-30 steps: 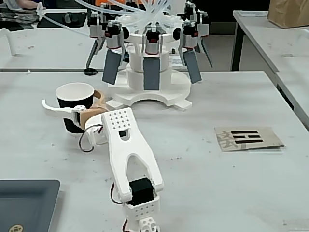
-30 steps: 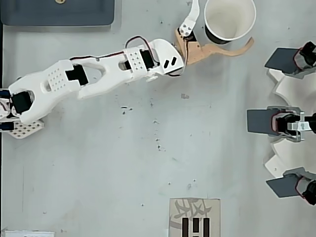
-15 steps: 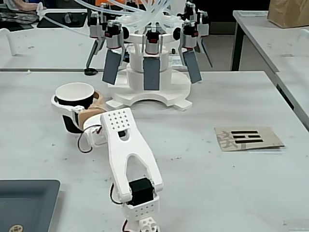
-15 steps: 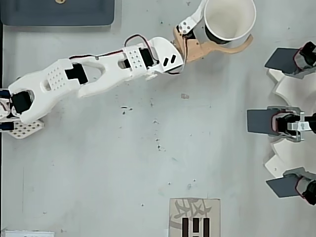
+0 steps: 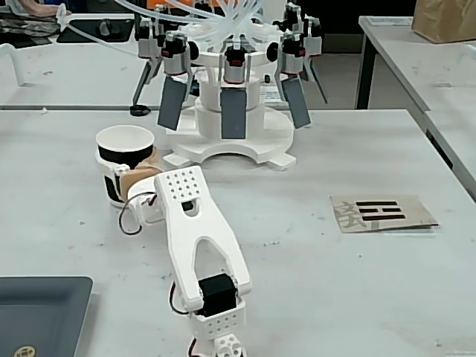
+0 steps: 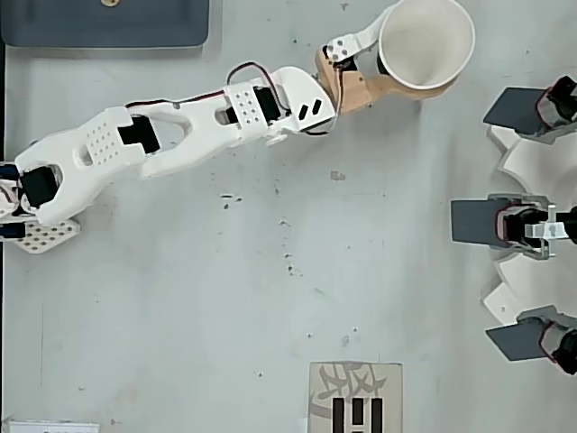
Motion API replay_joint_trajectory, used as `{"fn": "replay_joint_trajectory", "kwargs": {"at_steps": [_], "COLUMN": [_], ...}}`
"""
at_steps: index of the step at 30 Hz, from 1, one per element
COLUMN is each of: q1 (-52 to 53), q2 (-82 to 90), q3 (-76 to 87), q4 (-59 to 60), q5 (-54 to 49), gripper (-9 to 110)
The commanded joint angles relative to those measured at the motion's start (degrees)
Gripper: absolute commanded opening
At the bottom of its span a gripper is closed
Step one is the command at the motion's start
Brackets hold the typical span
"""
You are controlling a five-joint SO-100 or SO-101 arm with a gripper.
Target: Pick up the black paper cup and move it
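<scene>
Gripper (image 6: 397,68): one, two-fingered, one finger white and one tan, clamped on the black paper cup (image 5: 125,165) with a finger on either side of its wall, just under the rim.

Black paper cup: one, upright between the fingers, mouth up and white inside; whether its base rests on the counter (image 5: 312,245) cannot be told.

Risk, as a judgement: the paper wall is thin, so too hard a squeeze may crumple it, and too light a one may let the tapered cup slip down out of the fingers once lifted. A swing away from the arm's base may knock it into the white stand.

Beyond the gripper, away from the arm's base: one white stand (image 5: 230,137) with dark hanging paddles, three of them plain in the overhead view.

Well off to the gripper's side: one printed card (image 5: 382,213).

Back beside the arm's base: one dark tray (image 5: 41,312).
</scene>
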Motion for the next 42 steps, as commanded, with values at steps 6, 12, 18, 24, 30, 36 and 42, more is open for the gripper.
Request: {"fn": "replay_joint_trajectory", "kwargs": {"at_steps": [6,12,18,24,30,36,42], "q1": [-0.18,0.62,1.85,3.69,5.27,6.5,8.79], "q2": [15.73,26.1,36.83,45.44,51.77,58.18,63.46], "q3": [6.5,14.85,26.54,35.24,42.19,49.66,55.9], "q4": [2.55,5.45,5.62,5.54,5.01,5.01,5.01], "q5": [-0.26,-0.53,-1.14,-1.49,-1.67,-1.76,-1.76], "gripper": [8,7,7,6,6,6,6]}}
